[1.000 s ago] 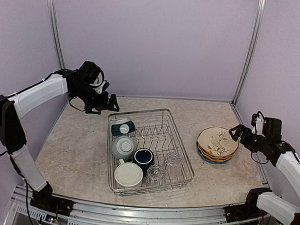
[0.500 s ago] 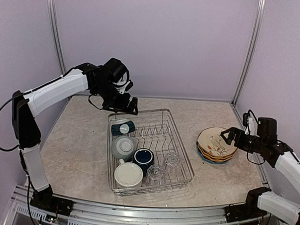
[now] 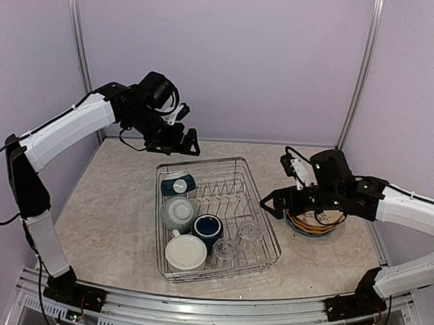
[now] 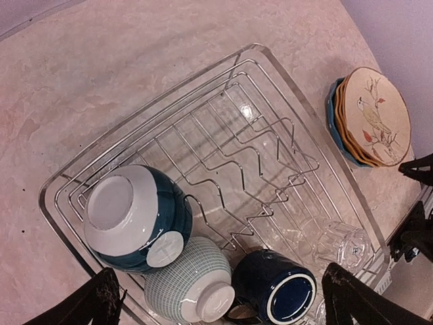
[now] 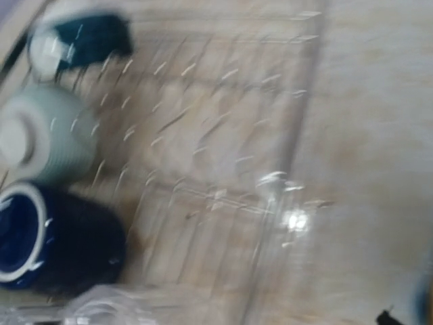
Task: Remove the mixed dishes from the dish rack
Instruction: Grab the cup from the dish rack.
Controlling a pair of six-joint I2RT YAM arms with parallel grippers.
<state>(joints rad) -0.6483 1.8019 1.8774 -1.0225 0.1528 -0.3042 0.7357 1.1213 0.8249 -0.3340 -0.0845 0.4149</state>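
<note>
From above, the left gripper [image 3: 180, 141] hangs spread over the far rim of the dish rack [image 3: 235, 163]. The right gripper [image 3: 271, 203] sits just right of the rack, with the stacked plates [image 3: 316, 226] behind it; I cannot tell its opening.

Left wrist: fingers wide apart; beneath them lie two bowls [image 4: 135, 217], the navy mug [image 4: 274, 291] and glass [image 4: 338, 244].

Right wrist: blurred, perhaps the navy mug at lower left.

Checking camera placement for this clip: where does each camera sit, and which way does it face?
Top external: high behind the bases, looking down on the table; left arm and right arm show.
Left wrist: above the rack, looking down into it; own fingertips at bottom corners.
Right wrist: blurred, looking down at the rack's right side; no fingers clearly visible.
Shared: navy mug appears in all three.
</note>
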